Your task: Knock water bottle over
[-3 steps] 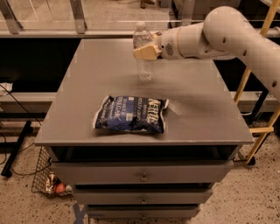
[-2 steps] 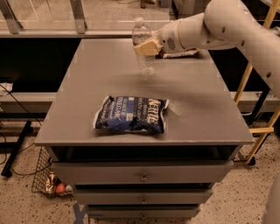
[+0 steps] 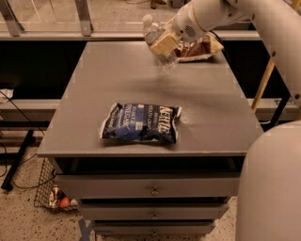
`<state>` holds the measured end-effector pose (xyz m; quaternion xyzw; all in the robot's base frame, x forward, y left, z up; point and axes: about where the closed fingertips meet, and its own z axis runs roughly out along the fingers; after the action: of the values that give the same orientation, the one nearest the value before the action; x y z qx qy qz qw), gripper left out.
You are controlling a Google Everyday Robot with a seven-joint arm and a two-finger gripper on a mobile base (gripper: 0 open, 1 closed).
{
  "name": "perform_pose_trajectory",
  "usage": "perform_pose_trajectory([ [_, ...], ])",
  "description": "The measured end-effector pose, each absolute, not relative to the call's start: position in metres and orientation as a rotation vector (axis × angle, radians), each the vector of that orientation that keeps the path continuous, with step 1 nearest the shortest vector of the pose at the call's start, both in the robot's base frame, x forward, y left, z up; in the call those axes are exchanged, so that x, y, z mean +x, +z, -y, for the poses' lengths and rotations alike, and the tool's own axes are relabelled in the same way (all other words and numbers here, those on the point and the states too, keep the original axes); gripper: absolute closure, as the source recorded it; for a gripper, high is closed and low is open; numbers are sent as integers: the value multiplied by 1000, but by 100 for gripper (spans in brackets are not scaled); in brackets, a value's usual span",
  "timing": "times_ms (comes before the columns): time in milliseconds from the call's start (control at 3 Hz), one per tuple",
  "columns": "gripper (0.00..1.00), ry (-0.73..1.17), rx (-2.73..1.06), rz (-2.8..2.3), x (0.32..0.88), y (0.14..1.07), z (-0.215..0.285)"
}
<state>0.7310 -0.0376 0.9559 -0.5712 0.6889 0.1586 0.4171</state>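
The end effector (image 3: 162,45) is hanging over the far part of the grey surface (image 3: 211,117), at the tip of the white arm (image 3: 221,14) that is extending in from the upper right. Its tan pad is lying across the middle of the water bottle (image 3: 150,30), hiding the label band. It is clamping the bottle.

The water bottle is leaning, with its white cap pointing toward the far left and its clear ribbed base toward the near right, close above or on the surface near the back edge. How much liquid it is holding cannot be made out.

Just behind the end effector, at the far right corner, a brown bag (image 3: 202,49) is lying flat, partly hidden by the arm.

Well apart from the bottle, near the front edge, a blue chip bag (image 3: 141,123) is lying flat with its printed face up, looking sealed and puffed.

Under the surface, closed drawers (image 3: 154,191) are sitting stacked, each showing a small knob. On the floor to the left, a wire basket (image 3: 44,188) is holding a few small things, one of them orange-red. The robot's white body (image 3: 273,188) is filling the lower right corner.
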Motion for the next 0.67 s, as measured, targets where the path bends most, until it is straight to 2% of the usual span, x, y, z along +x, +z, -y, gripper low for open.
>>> perform_pose_trajectory([
  [667, 100, 277, -1930, -1787, 692, 913, 26],
])
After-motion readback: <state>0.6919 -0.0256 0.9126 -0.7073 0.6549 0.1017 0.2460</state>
